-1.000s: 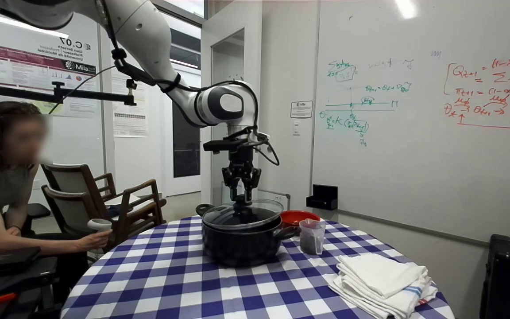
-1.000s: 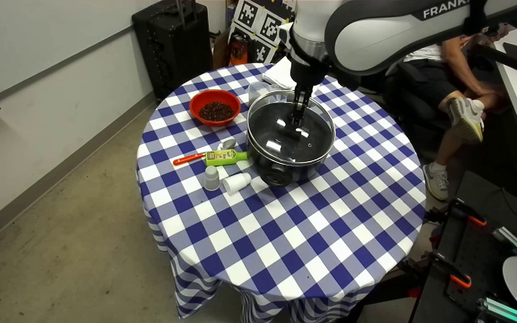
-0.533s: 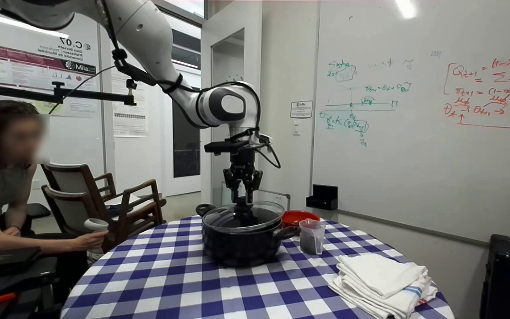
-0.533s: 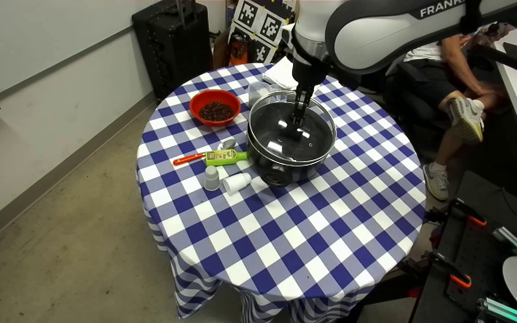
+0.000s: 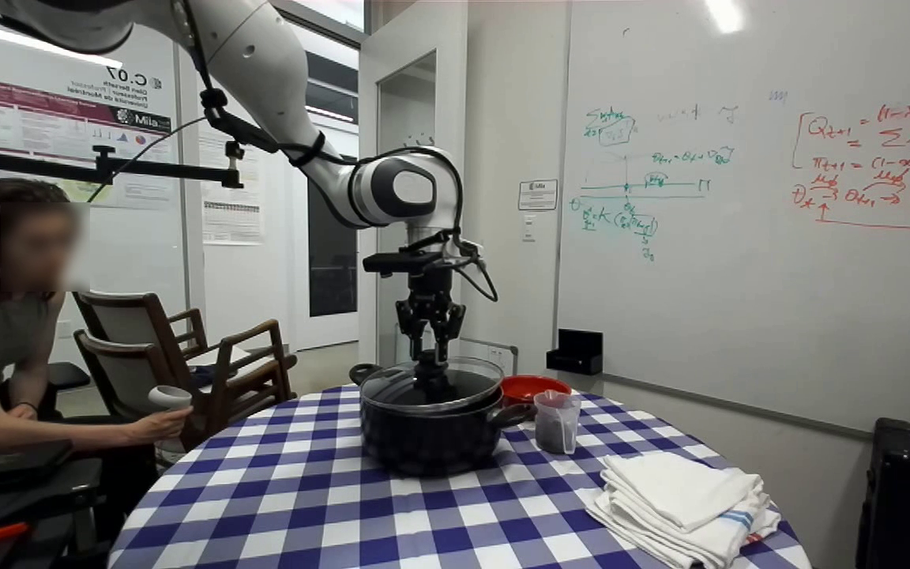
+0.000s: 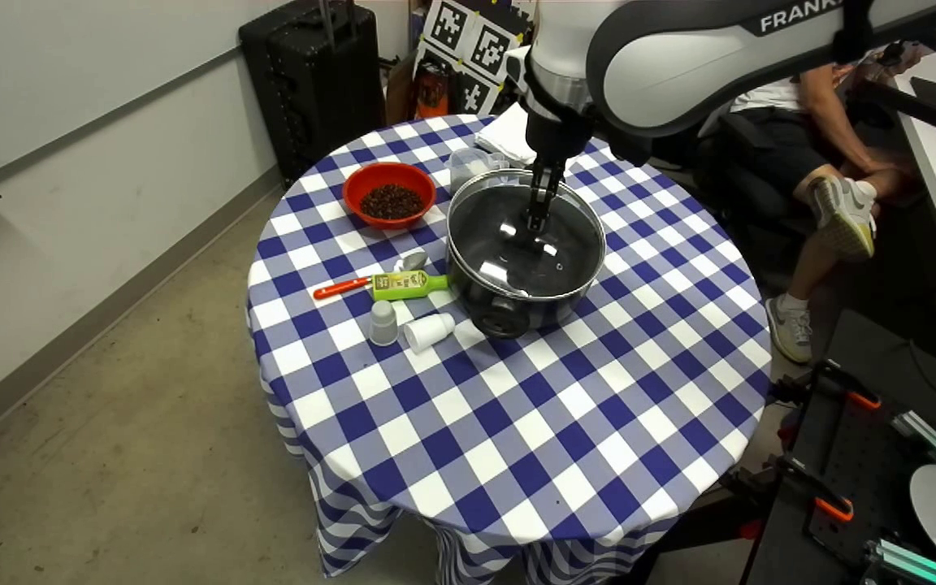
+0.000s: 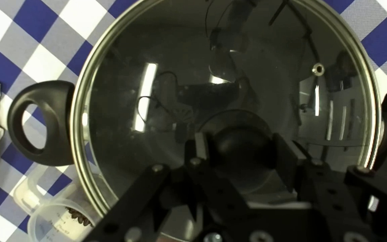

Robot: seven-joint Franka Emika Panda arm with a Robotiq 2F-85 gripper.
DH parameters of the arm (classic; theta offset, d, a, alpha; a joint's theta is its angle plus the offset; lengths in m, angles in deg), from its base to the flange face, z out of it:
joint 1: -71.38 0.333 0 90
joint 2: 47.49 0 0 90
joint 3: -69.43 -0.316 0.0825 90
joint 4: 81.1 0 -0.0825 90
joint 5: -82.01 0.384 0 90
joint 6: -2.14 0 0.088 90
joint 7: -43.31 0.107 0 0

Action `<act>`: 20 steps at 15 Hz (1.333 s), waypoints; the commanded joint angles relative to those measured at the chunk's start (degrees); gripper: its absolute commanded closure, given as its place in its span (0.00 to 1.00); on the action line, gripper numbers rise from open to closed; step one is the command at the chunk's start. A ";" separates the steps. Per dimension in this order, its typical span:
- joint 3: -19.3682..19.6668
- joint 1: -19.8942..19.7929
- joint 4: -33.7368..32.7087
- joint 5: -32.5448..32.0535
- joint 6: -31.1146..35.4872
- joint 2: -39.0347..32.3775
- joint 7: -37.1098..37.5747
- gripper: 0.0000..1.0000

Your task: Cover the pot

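Pot point(image 5: 427, 438) seems heavy and stiff, its clear lid point(image 7: 227, 101) breakable, so the knob point(image 7: 242, 151) my fingers point(image 7: 286, 161) clamp is my best hold.

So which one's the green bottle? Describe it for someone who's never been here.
On the round, blue-checked tablecloth, find the wide black pot. In an exterior view, the green bottle lies beside it, neck toward the pot. Among its red, white and grey neighbours, it alone is bright green.
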 commanded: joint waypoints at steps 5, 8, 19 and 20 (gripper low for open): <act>-0.58 -0.04 0.37 0.48 -1.44 1.33 -2.59 0.75; -0.43 -0.05 0.18 0.36 -2.02 1.15 -2.58 0.75; -0.62 -0.49 1.38 1.28 -1.71 2.42 -2.36 0.00; -1.56 -1.70 3.33 3.47 -0.80 4.33 -3.64 0.00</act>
